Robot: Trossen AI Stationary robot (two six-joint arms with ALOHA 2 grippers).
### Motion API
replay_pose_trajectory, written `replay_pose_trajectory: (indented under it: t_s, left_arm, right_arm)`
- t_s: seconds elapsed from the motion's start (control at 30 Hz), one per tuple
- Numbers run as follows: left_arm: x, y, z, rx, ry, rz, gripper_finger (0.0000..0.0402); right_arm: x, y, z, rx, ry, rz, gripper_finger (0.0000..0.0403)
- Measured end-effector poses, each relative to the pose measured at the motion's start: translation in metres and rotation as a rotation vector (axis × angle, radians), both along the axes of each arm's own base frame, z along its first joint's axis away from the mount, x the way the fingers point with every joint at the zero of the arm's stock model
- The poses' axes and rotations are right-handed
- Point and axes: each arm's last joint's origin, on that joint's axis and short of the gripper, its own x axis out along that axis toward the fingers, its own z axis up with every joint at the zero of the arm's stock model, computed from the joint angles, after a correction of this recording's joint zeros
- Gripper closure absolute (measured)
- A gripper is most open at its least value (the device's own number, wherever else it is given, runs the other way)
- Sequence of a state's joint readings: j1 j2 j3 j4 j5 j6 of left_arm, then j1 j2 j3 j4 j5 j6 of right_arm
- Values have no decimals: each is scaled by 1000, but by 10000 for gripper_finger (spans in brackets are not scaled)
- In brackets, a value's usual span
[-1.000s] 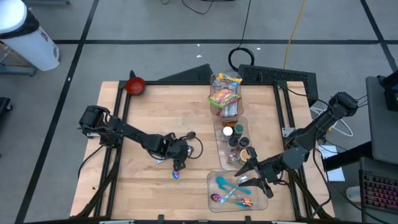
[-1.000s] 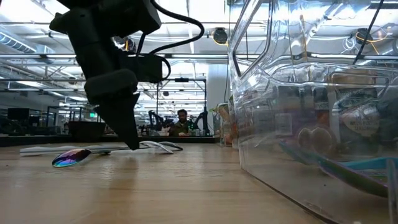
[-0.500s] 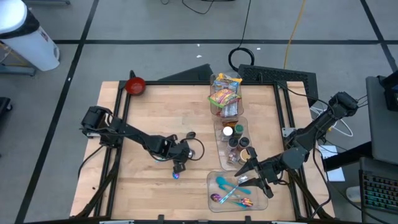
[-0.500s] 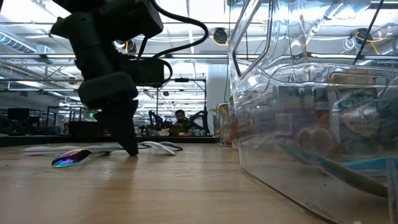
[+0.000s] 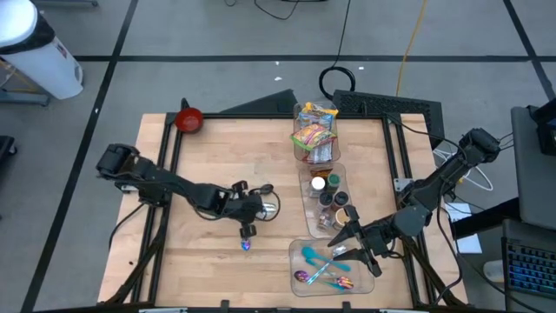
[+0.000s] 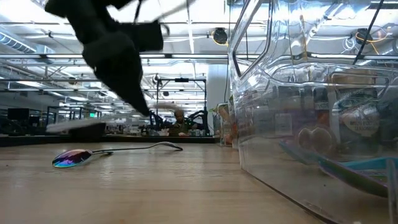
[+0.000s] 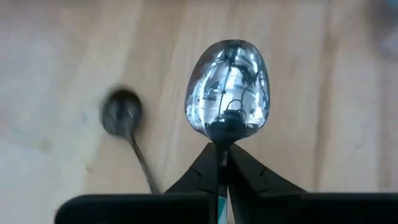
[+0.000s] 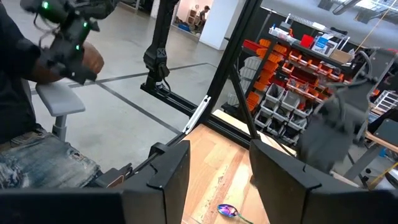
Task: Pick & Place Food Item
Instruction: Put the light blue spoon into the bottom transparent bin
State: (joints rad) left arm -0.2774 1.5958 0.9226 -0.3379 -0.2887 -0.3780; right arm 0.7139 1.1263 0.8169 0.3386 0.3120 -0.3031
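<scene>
My left gripper (image 5: 248, 229) hangs over the middle of the table, shut on a silver spoon (image 7: 227, 87). In the low view the gripper (image 6: 144, 107) is blurred and above the table. An iridescent spoon (image 5: 246, 245) lies flat on the wood just below it, and also shows in the low view (image 6: 71, 157). My right gripper (image 5: 349, 246) is open and empty over the clear utensil bin (image 5: 300, 252). Snack packets (image 5: 313, 130) sit in a clear bin at the far side. My left gripper pinches the silver spoon's neck (image 7: 222, 132) just behind the bowl, between its two fingers. The fingers point down at the table and lie along the spoon, whose bowl sticks out past the fingertips. The handle is partly hidden behind the fingers. The spoon is lifted clear of the table.
Three clear bins run down the table's right half: snacks, then jars and bottles (image 5: 328, 198), then coloured utensils (image 5: 330, 268). A red bowl (image 5: 188, 119) sits at the far left corner. A person shows beyond the table in the right wrist view (image 8: 37, 74). Bare wood lies at the left.
My left gripper has gone up from the table with the silver spoon, which is now lifted clear. The iridescent spoon has stayed where it lay.
</scene>
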Motion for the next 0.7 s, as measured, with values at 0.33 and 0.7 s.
replay_pose_trajectory:
  t_s: [0.33, 0.7]
  left_arm:
    - [-33, -1, 54, 135, -437, -195, 391]
    - [-91, 18, 43, -34, -1019, -486, 391]
  right_arm:
    - [0, 0, 0, 1, 2, 0, 247]
    - [8, -9, -1, 5, 2, -52, 248]
